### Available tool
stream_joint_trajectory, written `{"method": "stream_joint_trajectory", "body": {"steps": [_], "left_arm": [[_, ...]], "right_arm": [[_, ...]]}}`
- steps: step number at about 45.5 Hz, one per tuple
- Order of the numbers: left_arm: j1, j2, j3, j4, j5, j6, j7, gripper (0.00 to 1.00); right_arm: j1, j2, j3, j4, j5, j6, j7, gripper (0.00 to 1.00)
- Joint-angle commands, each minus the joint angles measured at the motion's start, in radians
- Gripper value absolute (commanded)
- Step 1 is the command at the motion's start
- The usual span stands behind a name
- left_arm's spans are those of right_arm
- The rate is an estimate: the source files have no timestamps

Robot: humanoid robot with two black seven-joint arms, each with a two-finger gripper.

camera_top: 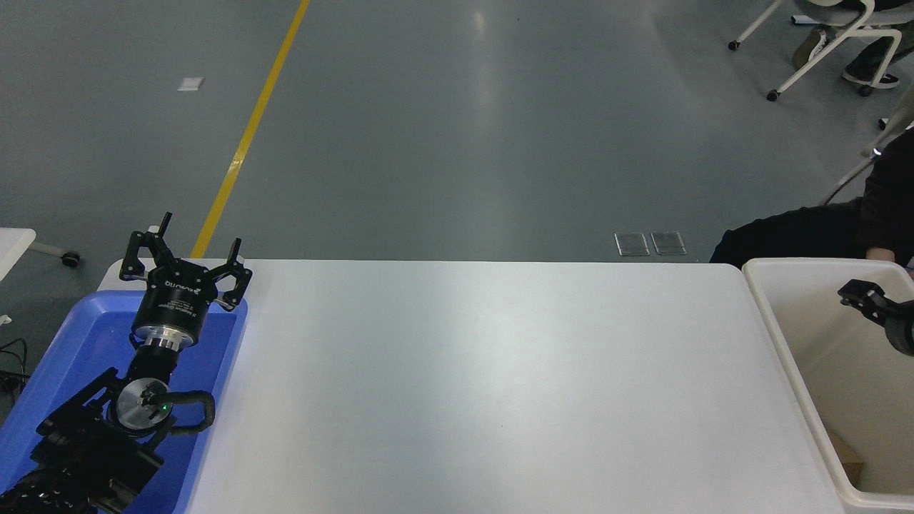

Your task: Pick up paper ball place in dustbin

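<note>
While paper ball (850, 457) lies in dustbin (782, 343), right gripper (860, 294) above.

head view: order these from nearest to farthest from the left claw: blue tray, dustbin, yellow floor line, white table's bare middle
1. Blue tray: right beneath the left claw, at the table's left end.
2. Yellow floor line: just beyond the claw, on the floor.
3. White table middle: off to its right.
4. Dustbin: far right end, where the right claw hangs.
</note>
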Motion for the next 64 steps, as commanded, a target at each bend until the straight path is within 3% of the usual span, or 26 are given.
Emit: {"method": "stream_joint_trajectory", "body": {"steps": [1,12,20,31,37,64], "left_arm": [[0.0,0.0,0.002,0.001,0.0,0.0,0.0,1.0],[0.002,0.0,0.0,0.001,0.0,0.0,0.0,1.0],[0.002,0.0,0.0,0.001,0.0,0.0,0.0,1.0],[0.002,0.0,0.0,0.001,0.0,0.0,0.0,1.0],[0.002,0.0,0.0,0.001,-0.002,0.0,0.0,1.0],[0.002,0.0,0.0,0.001,-0.002,0.001,0.0,1.0]], "right_arm": [[0.413,-0.057,-0.157,0.393,-0.074,0.229,-0.022,1.0],[0.79,0.114,-0.401,0.634,0.046,0.418,-0.021,1.0],[1.037,0.337,-0.451,0.762,0.261,0.486,-0.022,1.0],[1.176,0.693,-0.448,0.77,0.452,0.486,-0.022,1.0],[1.183,0.695,-0.454,0.753,0.528,0.486,-0.022,1.0],[1.182,0.695,-0.589,0.781,0.529,0.486,-0.022,1.0]]}}
